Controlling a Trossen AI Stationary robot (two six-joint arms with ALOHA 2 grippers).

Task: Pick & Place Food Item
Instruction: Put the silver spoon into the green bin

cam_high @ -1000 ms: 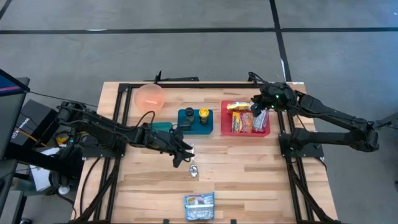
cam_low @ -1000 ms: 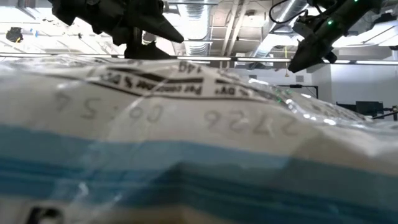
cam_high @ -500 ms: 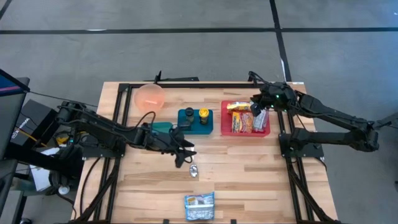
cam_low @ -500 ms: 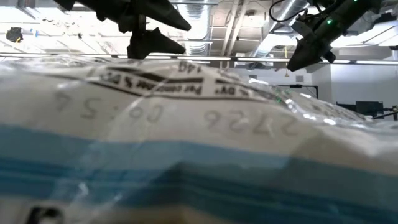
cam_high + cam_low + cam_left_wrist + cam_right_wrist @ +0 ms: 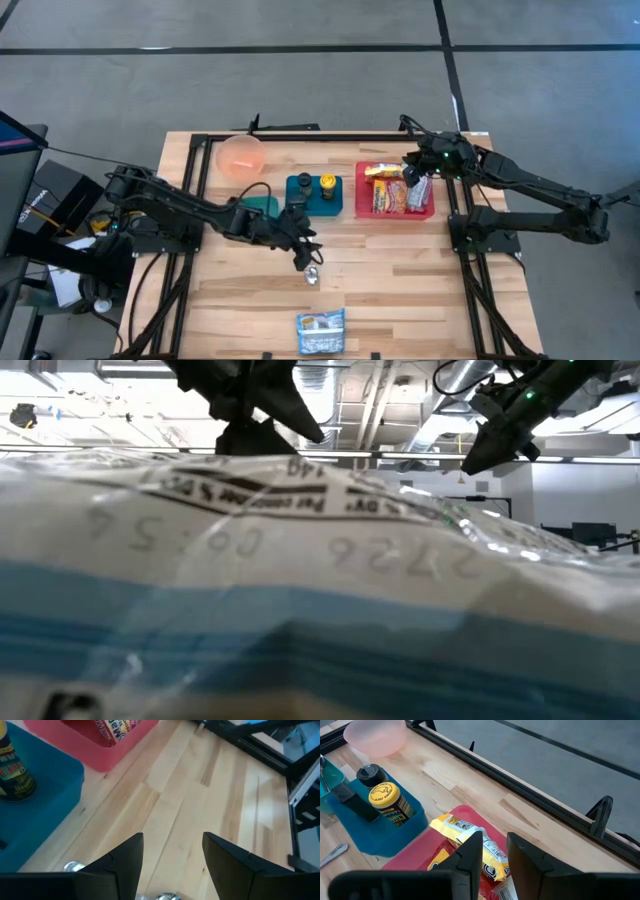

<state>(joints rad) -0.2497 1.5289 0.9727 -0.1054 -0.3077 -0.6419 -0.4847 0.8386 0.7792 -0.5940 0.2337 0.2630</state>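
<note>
Upside-down, "2726" reads on the packet [image 5: 320, 560]; left tool [image 5: 172, 855] and right tool [image 5: 494, 851] gape empty.

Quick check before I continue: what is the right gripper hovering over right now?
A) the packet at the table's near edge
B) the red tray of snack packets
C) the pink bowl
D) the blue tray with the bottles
B: in the high view the right gripper hangs open over the red tray, above its snack packets.
</note>
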